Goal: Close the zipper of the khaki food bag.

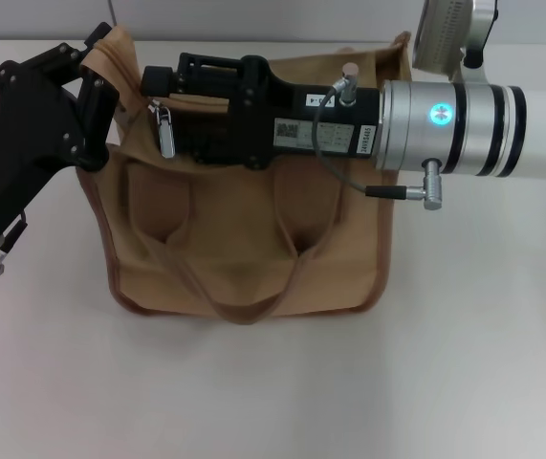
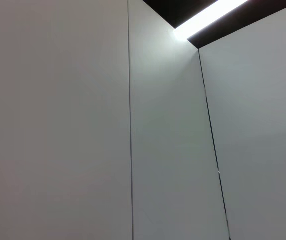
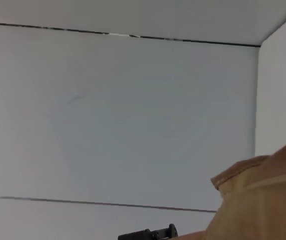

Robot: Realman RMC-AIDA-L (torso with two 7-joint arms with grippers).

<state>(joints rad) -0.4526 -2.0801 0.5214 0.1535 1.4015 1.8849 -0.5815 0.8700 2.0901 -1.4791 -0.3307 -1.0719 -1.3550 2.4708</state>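
on the bench (image 1: 273, 392) the khaki food bag (image 1: 244, 249) lies under both tools: left tool (image 1: 110, 81) closed on its corner, right tool (image 1: 163, 86) open above the bag

The khaki food bag (image 1: 244, 239) is matt woven cloth, canvas by the look of it, soft and creased, with darker brown piping along its edges and a looped handle (image 1: 244, 308) of the same fabric. On its top hangs a small silver pull tab (image 1: 166, 132), shiny metal. The left pincer (image 1: 100, 72) is matt black plastic, and so is the right pincer (image 1: 163, 81). Behind the right one sits a brushed silver metal collar (image 1: 445, 129), smooth and faintly glossy. The bench (image 1: 273, 392) is plain white, smooth and matt.
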